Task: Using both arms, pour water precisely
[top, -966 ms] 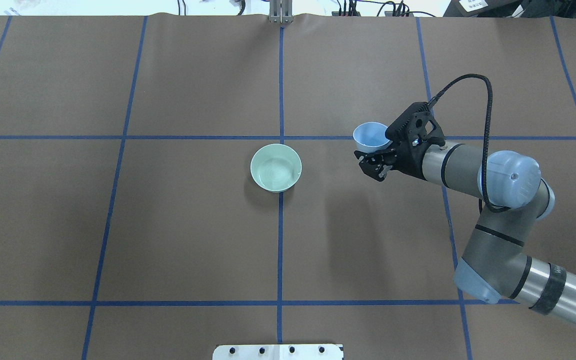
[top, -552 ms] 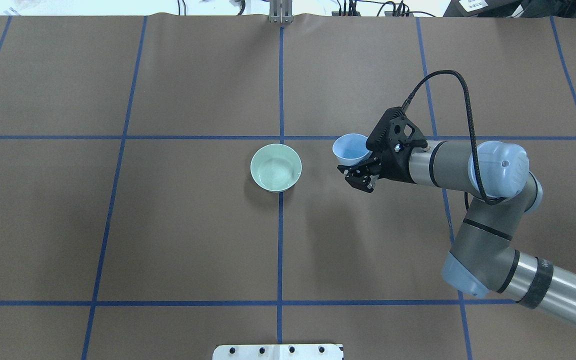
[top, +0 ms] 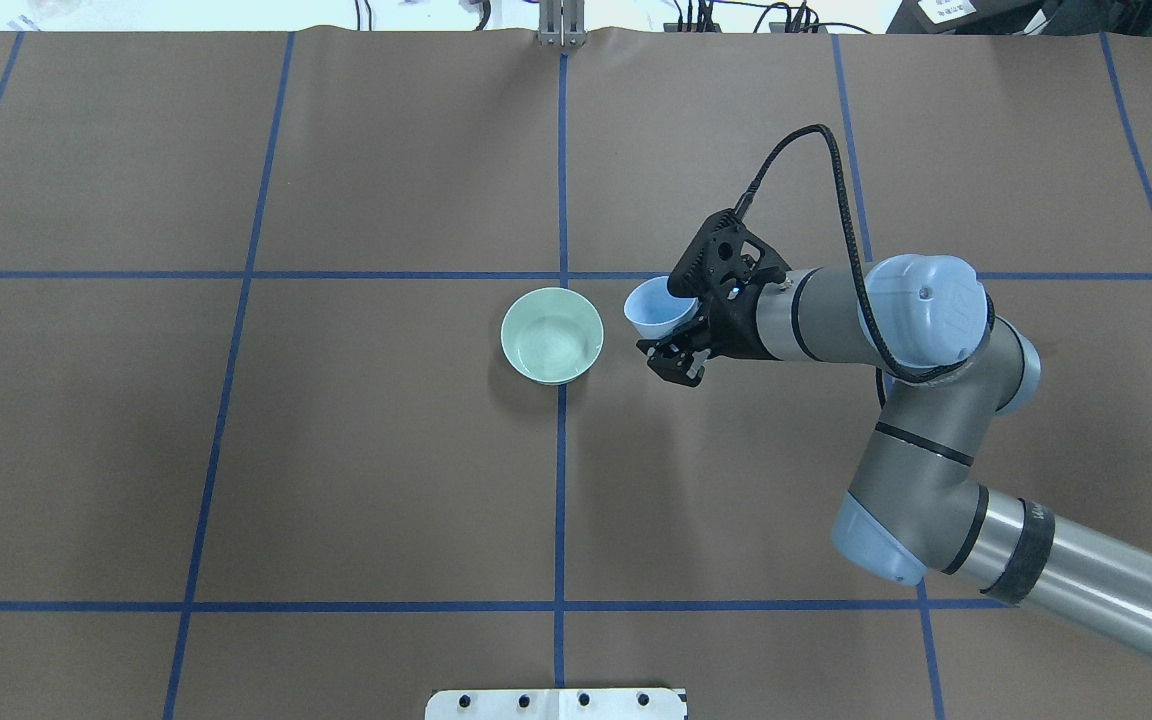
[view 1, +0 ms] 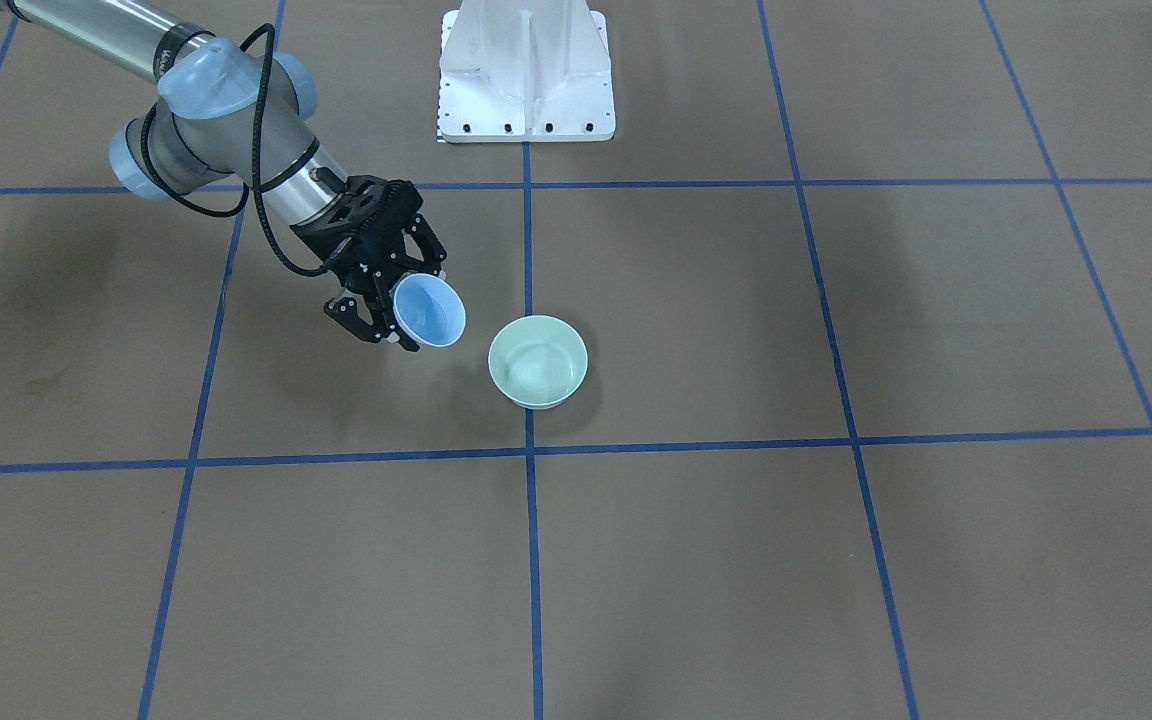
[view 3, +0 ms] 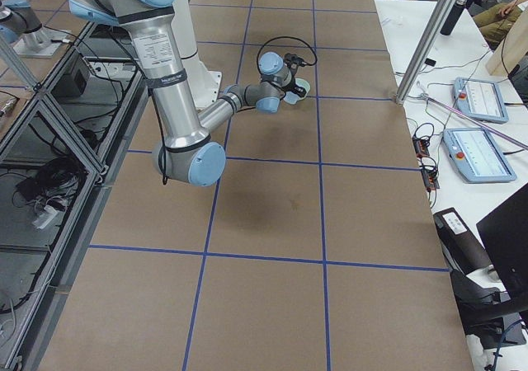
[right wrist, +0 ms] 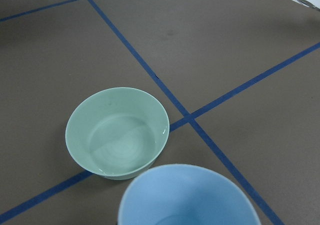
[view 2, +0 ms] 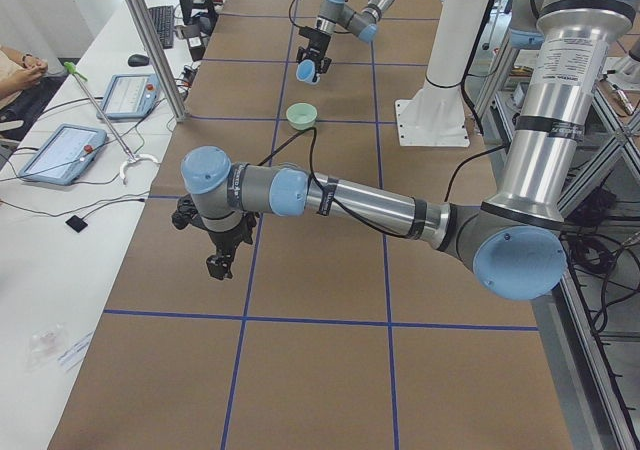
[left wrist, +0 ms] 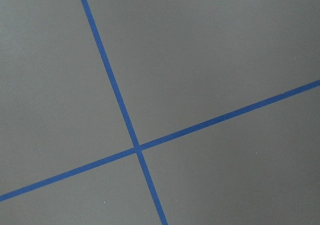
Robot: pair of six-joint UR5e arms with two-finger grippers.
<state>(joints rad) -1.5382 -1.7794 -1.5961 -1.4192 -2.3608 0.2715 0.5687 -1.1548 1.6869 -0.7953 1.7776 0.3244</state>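
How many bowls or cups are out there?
2. The green bowl stands on the table; the blue cup is held off it by the right gripper, beside the bowl. None seems hidden.

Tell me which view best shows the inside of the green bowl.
The right wrist-mounted view: the green bowl is large and close, its inner wall and bare floor clear, just beyond the held blue cup. Overhead and front-facing show it small from above; the side views show it tiny; the left wrist view, not at all.
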